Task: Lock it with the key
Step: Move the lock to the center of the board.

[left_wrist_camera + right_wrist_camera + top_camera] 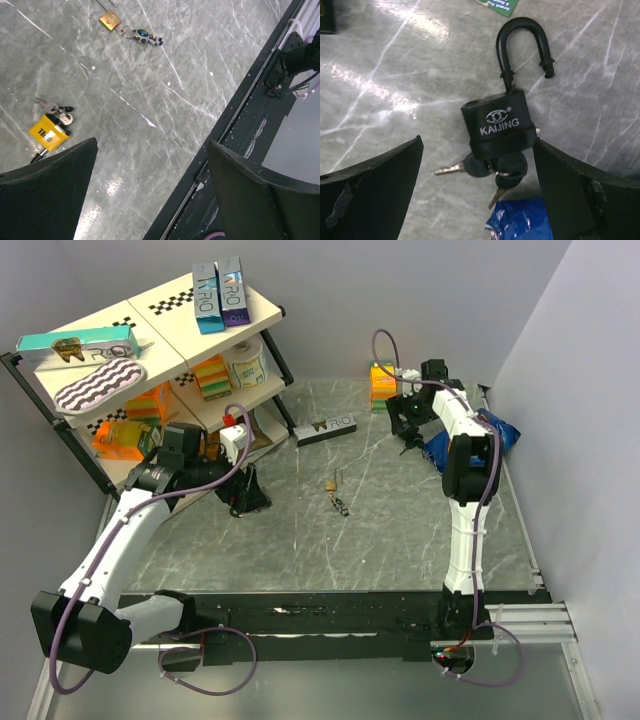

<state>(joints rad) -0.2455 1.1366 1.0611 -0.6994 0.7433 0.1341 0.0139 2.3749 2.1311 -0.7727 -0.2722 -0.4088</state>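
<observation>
A small brass padlock with a little figure charm on its ring lies on the grey table; it also shows mid-table in the top view [335, 495]. The lock [48, 132], a brass-yellow block with a dark shackle and small keys beside it, lies just beyond my left finger in the left wrist view. My left gripper [152, 142] is open and empty above the table, also in the top view [245, 498]. My right gripper [477, 142] is open at the back right [408, 440], straddling an all-black padlock [500, 127].
The black padlock's shackle is open and keys [495, 170] hang from its base. A blue packet [520, 220] lies beside it. A tilted shelf of boxes [150, 350] stands at back left, a black box [325, 427] and an orange box [382, 380] behind. A black rail [240, 125] edges the table front.
</observation>
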